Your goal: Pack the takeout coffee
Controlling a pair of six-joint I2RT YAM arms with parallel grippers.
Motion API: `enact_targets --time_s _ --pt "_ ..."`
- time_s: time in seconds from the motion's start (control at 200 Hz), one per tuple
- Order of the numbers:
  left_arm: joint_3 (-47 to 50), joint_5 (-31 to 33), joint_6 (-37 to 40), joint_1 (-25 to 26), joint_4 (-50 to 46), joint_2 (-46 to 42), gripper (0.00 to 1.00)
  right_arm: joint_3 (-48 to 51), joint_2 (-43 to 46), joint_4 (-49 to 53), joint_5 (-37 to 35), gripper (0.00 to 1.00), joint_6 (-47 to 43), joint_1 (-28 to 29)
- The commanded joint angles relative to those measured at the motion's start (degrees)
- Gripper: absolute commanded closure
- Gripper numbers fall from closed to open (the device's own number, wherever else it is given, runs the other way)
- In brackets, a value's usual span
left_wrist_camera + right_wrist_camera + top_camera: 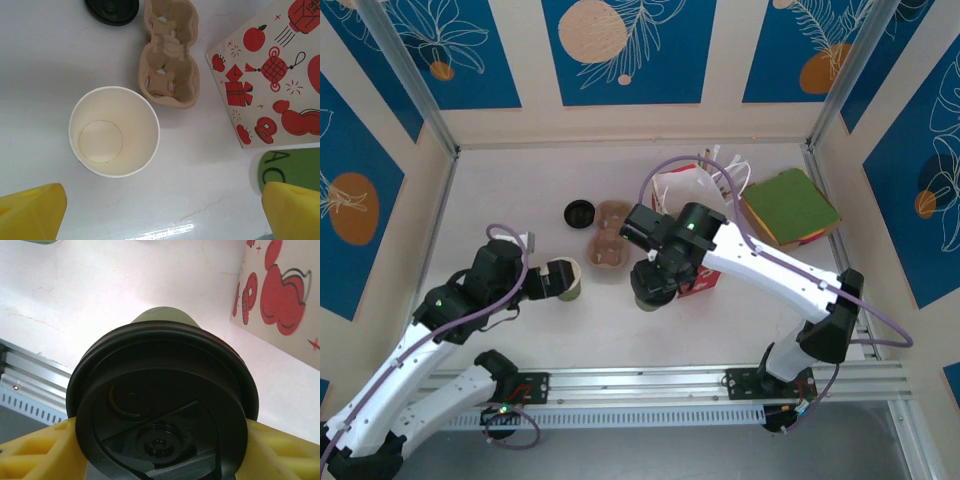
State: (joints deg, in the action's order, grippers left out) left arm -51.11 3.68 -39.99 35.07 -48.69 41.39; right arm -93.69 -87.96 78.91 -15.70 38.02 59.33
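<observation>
The takeout coffee (162,315) is a green paper cup under a black lid (162,410). My right gripper (160,452) is shut on it, a yellow finger (35,455) pressed to each side of the lid. From above, that gripper (655,282) covers the coffee (645,299) just left of the red-and-white bag (692,195). My left gripper (162,217) is open with nothing between its fingers (30,212). A lidless cup (114,131) with a cream inside stands just beyond them, and from above it (563,279) is at the left gripper (542,281).
A cardboard cup carrier (608,236) lies behind the two cups, with a loose black lid (579,212) to its left. A flat green box (788,207) lies right of the bag. An aluminium rail (650,385) runs along the near edge.
</observation>
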Motion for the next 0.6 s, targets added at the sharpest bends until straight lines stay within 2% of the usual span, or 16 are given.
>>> enact_targets --time_s 0.0,0.595 --pt "-2.31 0.72 0.7 0.35 2.26 1.02 0.0 -1.55 3.25 3.32 -0.95 0.35 1.18 0.42" --pt "-4.75 1.45 -1.21 0.35 3.07 3.17 0.0 -9.48 10.58 9.07 -1.47 0.35 -2.41 -1.16"
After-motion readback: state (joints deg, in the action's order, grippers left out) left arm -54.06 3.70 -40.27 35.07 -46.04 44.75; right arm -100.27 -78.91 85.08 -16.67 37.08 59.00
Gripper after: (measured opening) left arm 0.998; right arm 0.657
